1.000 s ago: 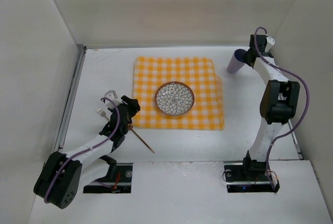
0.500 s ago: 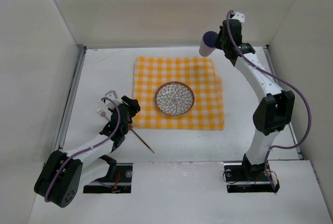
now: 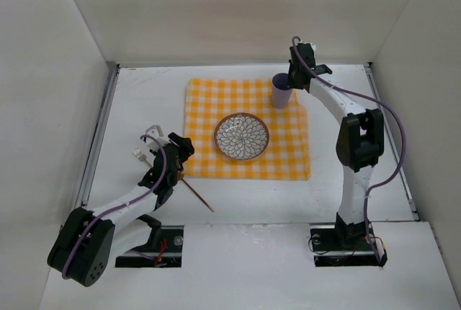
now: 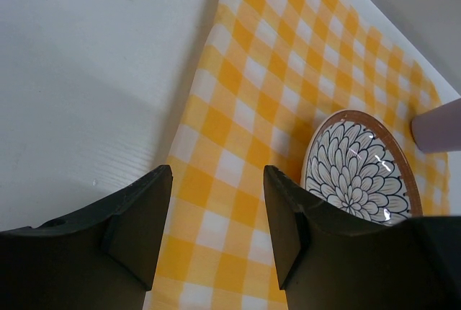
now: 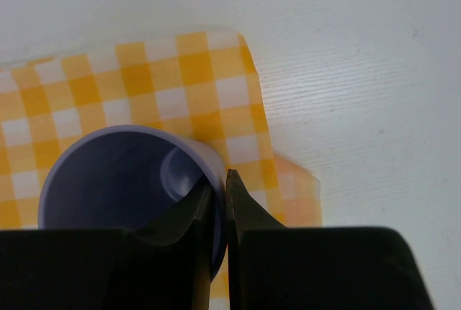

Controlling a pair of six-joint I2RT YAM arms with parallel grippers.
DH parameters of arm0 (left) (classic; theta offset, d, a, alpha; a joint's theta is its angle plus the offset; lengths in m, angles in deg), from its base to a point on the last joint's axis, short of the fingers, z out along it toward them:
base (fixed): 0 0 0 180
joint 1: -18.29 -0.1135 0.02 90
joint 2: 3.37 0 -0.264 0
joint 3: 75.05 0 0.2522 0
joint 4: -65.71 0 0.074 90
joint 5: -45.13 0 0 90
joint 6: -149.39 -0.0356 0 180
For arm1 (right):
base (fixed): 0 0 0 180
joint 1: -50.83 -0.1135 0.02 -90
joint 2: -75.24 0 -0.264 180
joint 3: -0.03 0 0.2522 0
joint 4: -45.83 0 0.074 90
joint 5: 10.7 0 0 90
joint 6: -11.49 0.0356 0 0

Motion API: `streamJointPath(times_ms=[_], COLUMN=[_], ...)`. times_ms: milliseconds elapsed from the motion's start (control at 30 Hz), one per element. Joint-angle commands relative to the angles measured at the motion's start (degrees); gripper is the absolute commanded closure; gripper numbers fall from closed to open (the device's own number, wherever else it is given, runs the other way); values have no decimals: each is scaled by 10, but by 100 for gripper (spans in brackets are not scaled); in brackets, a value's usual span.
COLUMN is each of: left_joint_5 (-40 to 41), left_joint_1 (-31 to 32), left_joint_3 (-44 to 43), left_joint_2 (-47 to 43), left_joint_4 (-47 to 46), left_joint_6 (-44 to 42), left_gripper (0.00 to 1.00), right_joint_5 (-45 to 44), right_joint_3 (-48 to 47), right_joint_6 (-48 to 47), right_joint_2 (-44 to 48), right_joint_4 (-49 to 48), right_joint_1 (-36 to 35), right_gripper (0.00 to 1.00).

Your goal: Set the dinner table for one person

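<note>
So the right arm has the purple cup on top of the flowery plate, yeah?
No. The right arm has the purple cup over the yellow checked cloth, beyond the flowery plate and apart from it, not on top. The top external view shows this.

My counter is a large, plain white, matte rectangle, lying flat, stretching away from me toward twelve o'clock.
</note>
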Motion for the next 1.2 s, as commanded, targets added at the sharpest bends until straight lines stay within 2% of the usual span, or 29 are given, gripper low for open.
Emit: streamJointPath(times_ms=[0, 200, 433, 767, 967, 1033, 1100, 1167], left_joint_5=[3, 3, 3, 10, 8, 9, 8, 17], left_joint_1=[-2, -3, -5, -1, 1, -2, -3, -2], left_joint_3=[1, 1, 1, 2, 1, 1, -1, -1], left_joint_2=[-2, 0, 1, -3, -5, -1, -1, -9], left_joint_4=[-31, -31, -31, -32, -32, -32, -27, -26], left_joint_6=[1, 1, 1, 0, 0, 0, 2, 1], left_gripper=[49, 49, 49, 49, 49, 49, 50, 51], right_joint_5=[17, 19, 10, -15, -32, -37, -32, -15], right_joint_3=[-36, -42, -40, -13, 12, 49, 116, 202], right_joint_6=[-4, -7, -7, -13, -13, -8, 1, 5], right_joint_2=[-13, -33, -14, 54, 128, 169, 224, 280], right_joint_4=[4, 5, -7, -31, -47, -65, -112, -180], right_joint_1=[3, 5, 3, 1, 1, -1, -29, -78], right_gripper=[90, 87, 66, 50, 45, 46, 57, 73])
